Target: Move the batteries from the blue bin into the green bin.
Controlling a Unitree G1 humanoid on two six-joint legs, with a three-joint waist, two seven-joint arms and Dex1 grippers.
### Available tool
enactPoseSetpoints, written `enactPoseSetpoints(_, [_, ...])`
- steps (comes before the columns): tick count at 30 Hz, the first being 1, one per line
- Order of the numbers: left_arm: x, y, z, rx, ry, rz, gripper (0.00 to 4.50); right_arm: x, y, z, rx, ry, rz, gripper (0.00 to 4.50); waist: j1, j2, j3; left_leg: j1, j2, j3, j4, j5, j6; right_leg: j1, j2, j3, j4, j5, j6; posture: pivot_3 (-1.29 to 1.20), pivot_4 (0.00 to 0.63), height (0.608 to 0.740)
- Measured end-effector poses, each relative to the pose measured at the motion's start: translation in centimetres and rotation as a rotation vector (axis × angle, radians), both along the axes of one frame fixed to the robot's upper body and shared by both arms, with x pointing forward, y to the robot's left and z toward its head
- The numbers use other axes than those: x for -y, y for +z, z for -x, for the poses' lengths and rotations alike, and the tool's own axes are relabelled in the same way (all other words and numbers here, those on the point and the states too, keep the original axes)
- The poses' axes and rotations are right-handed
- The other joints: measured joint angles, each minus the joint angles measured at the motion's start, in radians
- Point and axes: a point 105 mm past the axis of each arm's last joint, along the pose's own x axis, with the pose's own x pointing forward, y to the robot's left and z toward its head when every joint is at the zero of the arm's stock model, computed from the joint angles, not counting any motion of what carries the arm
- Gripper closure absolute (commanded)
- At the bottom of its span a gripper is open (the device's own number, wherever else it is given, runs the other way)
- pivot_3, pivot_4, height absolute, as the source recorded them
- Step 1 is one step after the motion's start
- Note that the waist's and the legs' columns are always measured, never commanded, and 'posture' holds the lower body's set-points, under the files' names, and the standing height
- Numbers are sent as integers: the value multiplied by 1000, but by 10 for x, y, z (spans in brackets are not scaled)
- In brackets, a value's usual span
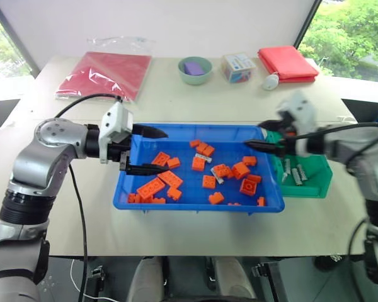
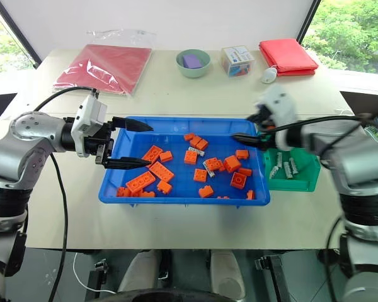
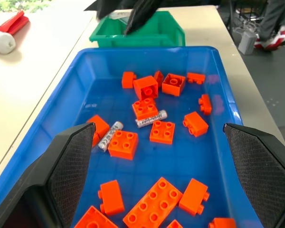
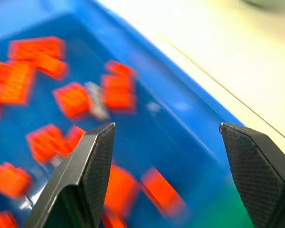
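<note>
Batteries (image 3: 151, 118) lie loose among orange bricks (image 3: 162, 131) in the blue bin (image 3: 61, 102); others already sit in the green bin (image 1: 318, 179).
Both tools, left (image 1: 145, 151) and right (image 4: 166, 156), gape empty; these small, smooth, rigid cylinders probably roll, so pinch mid-barrel.

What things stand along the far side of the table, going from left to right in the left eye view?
Red bag → pale green bowl → small clear box → white mouse-like thing → folded red cloth.
</note>
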Motion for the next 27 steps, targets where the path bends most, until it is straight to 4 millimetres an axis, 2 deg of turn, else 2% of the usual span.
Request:
enactPoseSetpoints(1, [-1, 0, 0, 1, 4, -2, 0, -15, -16, -2, -25, 42, 12, 927, 3, 0, 0, -1, 0, 1, 1, 0, 0, 0, -1, -1, 0, 0, 0, 0, 150, 736])
enactPoseSetpoints(5, [-1, 1, 0, 7, 12, -7, 0, -27, -39, -5, -74, 73, 49, 927, 5, 0, 0, -3, -2, 1, 2, 0, 0, -1, -4, 0, -1, 0, 0, 0, 150, 736])
enactPoseSetpoints(10, [-3, 4, 1, 20, 27, -15, 0, -38, -52, -10, -97, 113, 70, 927, 1, 0, 0, -3, -2, 1, 2, 0, 0, -1, -3, -1, 0, 1, 1, 0, 150, 736])
enactPoseSetpoints(19, [-7, 9, 0, 38, 51, -16, 0, -38, -71, -29, -124, 129, 128, 927, -1, 0, 0, -2, -1, 1, 2, 0, 0, -1, -2, -2, 1, 2, 3, 0, 150, 736])
enactPoseSetpoints(22, [-7, 9, 0, 39, 55, -15, 0, -39, -72, -36, -115, 147, 166, 1644, -2, 0, 0, -2, -1, 1, 2, 0, 0, -1, -2, -2, 1, 2, 3, 0, 150, 736])
enactPoseSetpoints(27, [-7, 9, -1, 42, 60, -13, 0, -48, -74, -37, -112, 194, 181, 4089, -1, 0, 0, -2, -1, 1, 1, 0, 0, -1, -2, -2, 1, 2, 3, 0, 150, 736])
